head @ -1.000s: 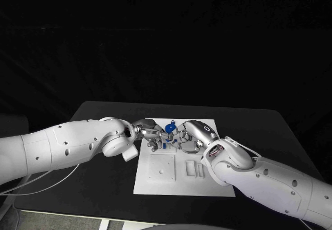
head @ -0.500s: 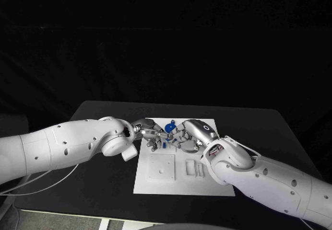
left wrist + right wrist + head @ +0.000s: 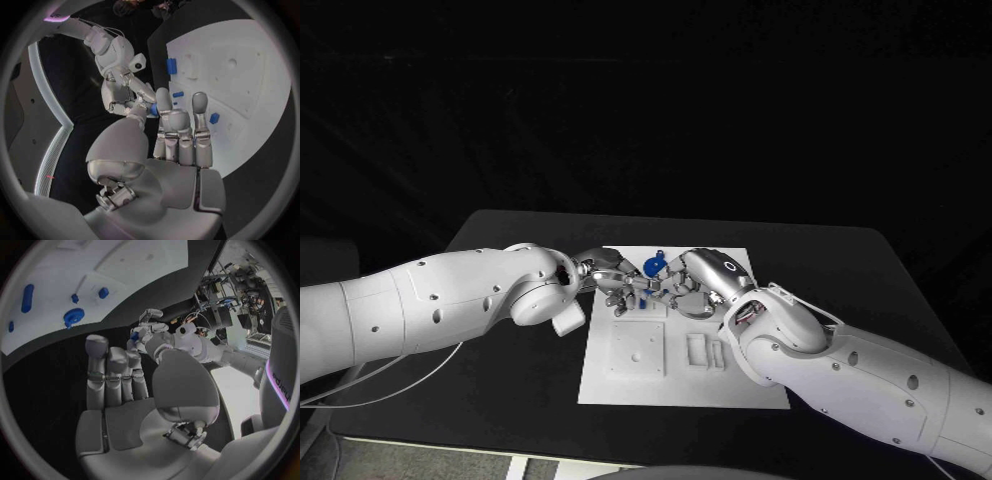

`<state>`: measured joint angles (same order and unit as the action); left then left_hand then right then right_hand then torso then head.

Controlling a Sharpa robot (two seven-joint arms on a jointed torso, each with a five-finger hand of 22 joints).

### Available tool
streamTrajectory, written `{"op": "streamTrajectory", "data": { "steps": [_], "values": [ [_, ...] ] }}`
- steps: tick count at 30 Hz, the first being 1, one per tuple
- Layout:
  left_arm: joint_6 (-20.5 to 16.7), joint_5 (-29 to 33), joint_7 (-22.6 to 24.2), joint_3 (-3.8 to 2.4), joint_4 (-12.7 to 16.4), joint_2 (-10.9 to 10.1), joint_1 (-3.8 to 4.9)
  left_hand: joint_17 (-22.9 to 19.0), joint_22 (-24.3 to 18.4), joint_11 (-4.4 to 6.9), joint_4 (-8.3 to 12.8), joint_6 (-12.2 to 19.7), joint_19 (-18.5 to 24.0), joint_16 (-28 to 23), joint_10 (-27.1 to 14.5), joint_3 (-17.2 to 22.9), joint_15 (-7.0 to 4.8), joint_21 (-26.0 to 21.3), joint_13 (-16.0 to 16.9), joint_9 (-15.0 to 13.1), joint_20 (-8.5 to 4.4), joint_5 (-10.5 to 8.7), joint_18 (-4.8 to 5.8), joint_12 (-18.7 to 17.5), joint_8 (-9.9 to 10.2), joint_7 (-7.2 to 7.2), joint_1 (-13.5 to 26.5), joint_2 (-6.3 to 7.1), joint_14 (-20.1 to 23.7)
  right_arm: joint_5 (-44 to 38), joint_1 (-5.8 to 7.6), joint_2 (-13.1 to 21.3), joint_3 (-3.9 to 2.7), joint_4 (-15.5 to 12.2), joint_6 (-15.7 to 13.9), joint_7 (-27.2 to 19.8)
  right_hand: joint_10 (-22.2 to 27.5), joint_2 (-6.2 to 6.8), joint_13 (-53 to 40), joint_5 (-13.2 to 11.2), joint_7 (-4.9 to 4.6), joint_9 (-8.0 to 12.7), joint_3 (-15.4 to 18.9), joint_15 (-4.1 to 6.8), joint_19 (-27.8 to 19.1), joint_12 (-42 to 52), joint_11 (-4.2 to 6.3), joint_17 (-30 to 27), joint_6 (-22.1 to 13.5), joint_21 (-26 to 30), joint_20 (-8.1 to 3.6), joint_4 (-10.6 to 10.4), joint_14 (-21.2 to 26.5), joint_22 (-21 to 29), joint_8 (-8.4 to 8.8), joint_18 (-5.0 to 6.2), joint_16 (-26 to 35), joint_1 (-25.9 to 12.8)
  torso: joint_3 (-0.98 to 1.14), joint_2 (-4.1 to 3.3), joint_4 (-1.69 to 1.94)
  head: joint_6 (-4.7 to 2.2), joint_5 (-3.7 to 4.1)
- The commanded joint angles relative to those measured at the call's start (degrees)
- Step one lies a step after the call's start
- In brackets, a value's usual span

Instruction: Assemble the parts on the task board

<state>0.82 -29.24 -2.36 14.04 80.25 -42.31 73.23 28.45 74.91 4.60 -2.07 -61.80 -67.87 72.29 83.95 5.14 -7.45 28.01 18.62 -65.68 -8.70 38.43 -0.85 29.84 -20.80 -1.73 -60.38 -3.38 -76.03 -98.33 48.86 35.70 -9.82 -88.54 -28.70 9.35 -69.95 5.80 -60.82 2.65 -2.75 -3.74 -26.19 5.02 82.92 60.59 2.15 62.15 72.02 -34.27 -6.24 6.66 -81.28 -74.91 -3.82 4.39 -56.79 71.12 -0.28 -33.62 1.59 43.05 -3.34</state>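
While at board (image 3: 661, 390) edge, part (image 3: 152, 109) in left robot hand (image 3: 606, 268), right robot hand (image 3: 697, 285) gripping too.

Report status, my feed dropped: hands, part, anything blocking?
Left hand pinching blue part. Right hand gripping alongside. Loose parts on task board.

Apart from lettering on the purple-lit part in the right wrist view, no text, label, brand, number or sign can be read anywhere in these views. A small white ring mark sits on the back of the right hand (image 3: 711, 272), but it forms no readable character. The task board (image 3: 678, 380) carries no print that can be made out.
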Motion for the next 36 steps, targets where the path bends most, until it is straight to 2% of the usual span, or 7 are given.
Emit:
{"op": "streamTrajectory", "data": {
  "steps": [1, 8, 13, 19, 27, 32, 36],
  "values": [
    [0.5, 1.3, 1.3, -0.25, 0.0, 0.0, 0.14, -0.1, 1.1, -0.21, -0.3, 0.6, 0.1, -0.3, -0.2, 0.3, 0.01, -0.3, 0.0, 0.1, 0.51, 0.7, 0.85, -0.2, 0.1, -0.05, -0.3, 0.11, 0.5, -0.7, -0.24, 0.1, 0.18, 0.1, 1.5, 0.1, -0.3, -0.38, -0.1, 0.1, 0.1, 0.0, 0.2, 0.33, -0.1, 0.0, -0.04, 0.1, 0.5, -0.4, -0.36, 0.2, -0.2, -3.7, 0.19, -0.57, -0.2, 0.0, -0.01, 0.01, 0.0, -0.05, 0.03],
    [0.4, 1.5, 1.6, -0.25, 0.0, 0.0, 0.14, -0.4, 1.1, -0.42, 0.3, 1.2, 0.3, -0.6, -0.6, 1.1, 0.15, -0.6, -0.2, 0.6, 0.61, 1.13, 0.85, -0.5, 0.5, 0.26, -1.0, -0.21, 0.7, -0.4, -0.24, 0.0, 0.18, 0.0, 1.8, -0.2, -0.3, -0.42, -0.1, 0.1, 0.11, 0.0, 0.4, 0.34, -0.2, -0.1, -0.03, 0.1, 0.4, -0.3, -0.38, 0.2, -0.1, -3.6, 0.19, -0.59, -0.1, 0.0, 0.0, 0.0, 0.01, 0.0, 0.01],
    [0.1, 1.7, 1.9, -0.25, 0.0, 0.0, 0.14, -0.5, 1.1, -0.6, 3.2, 2.0, 0.3, -0.7, -0.9, 3.7, 0.23, -0.6, -0.3, 0.8, 0.61, 1.14, 0.85, -0.7, 0.4, 0.7, -3.3, -1.65, 0.8, -0.3, -0.24, 0.0, 0.18, -0.1, 2.1, -0.2, -0.3, -0.34, -0.2, 0.1, 0.18, 0.0, 0.9, 0.35, -0.2, -0.1, -0.01, 0.1, 0.5, -0.4, -0.4, 0.1, -0.2, -3.6, 0.2, -0.64, 0.0, 0.0, 0.0, 0.0, -0.03, -0.02, 0.04],
    [0.0, 2.0, 2.1, -0.25, 0.0, -0.1, 0.14, -0.5, 1.2, -0.86, 5.3, 3.2, 0.4, -0.6, -1.5, 4.8, 0.48, -0.6, -0.1, 1.0, 0.75, -5.97, 0.85, -0.3, 0.4, 1.24, -4.7, -4.36, 0.9, -0.6, -0.24, 0.1, 0.18, 0.1, 2.1, 0.8, 0.0, 0.15, 0.0, 0.2, 0.11, 0.0, 1.5, 0.29, -0.3, -0.4, -0.09, 0.0, 0.2, 0.0, -0.36, -0.1, -0.1, -3.5, 0.24, -0.58, 0.2, -0.3, 0.02, -0.01, -0.04, -0.01, 0.08],
    [0.3, 2.1, 1.7, -0.26, -0.7, -0.5, 0.14, -0.5, 1.2, -0.83, 8.2, 4.2, 0.6, 0.1, -2.4, 3.2, 0.51, -0.2, 0.4, 1.8, 0.77, -6.72, 0.84, 1.4, -1.4, 1.27, -3.8, -6.42, 1.1, 0.0, -0.24, 0.9, 0.08, 0.8, -2.3, 3.1, 2.8, 3.95, 3.2, 0.1, -1.8, 0.2, 5.7, -0.56, -1.2, -4.1, -1.36, -1.7, -6.6, 4.0, 0.25, -2.5, 1.3, -2.6, 0.39, 0.05, 2.7, -3.2, 0.06, -0.02, -0.04, -0.1, -0.01],
    [1.2, 2.0, 0.6, -0.28, -1.5, -0.7, 0.16, -0.5, 1.2, -0.78, 8.5, 4.2, 0.5, 0.3, -2.4, 3.2, 0.49, -0.1, 0.4, 1.9, 0.75, -7.1, 0.84, 1.6, -1.4, 1.26, -3.9, -6.57, 1.0, 1.7, -0.24, 1.5, -1.11, 1.2, -4.2, 3.3, 3.5, 4.6, 5.0, 0.1, -2.46, 0.2, 8.5, -1.05, -1.1, -5.5, -1.87, -2.4, -9.0, 5.9, 0.99, -4.9, 1.4, -2.2, 0.29, 0.85, 3.5, -1.7, 0.09, 0.0, -0.02, -0.05, -0.16],
    [2.6, 1.7, -1.4, -0.3, -2.8, -0.7, 0.34, -0.5, 1.2, -0.72, 8.7, 4.2, 0.4, 0.4, -2.4, 3.1, 0.49, 0.0, 0.5, 2.1, 0.73, -7.41, 0.84, 1.7, -1.4, 1.28, -4.1, -6.72, 0.9, 4.0, -0.24, 2.8, -2.84, 1.0, -5.0, 3.1, 3.6, 4.56, 5.7, 0.1, -2.49, 0.1, 9.1, -1.12, -0.8, -5.3, -1.91, -2.6, -9.1, 6.7, 1.13, -6.4, 1.5, -2.4, 0.23, 0.97, 3.5, -0.4, 0.16, 0.02, -0.13, -0.14, -0.36]
  ]
}}
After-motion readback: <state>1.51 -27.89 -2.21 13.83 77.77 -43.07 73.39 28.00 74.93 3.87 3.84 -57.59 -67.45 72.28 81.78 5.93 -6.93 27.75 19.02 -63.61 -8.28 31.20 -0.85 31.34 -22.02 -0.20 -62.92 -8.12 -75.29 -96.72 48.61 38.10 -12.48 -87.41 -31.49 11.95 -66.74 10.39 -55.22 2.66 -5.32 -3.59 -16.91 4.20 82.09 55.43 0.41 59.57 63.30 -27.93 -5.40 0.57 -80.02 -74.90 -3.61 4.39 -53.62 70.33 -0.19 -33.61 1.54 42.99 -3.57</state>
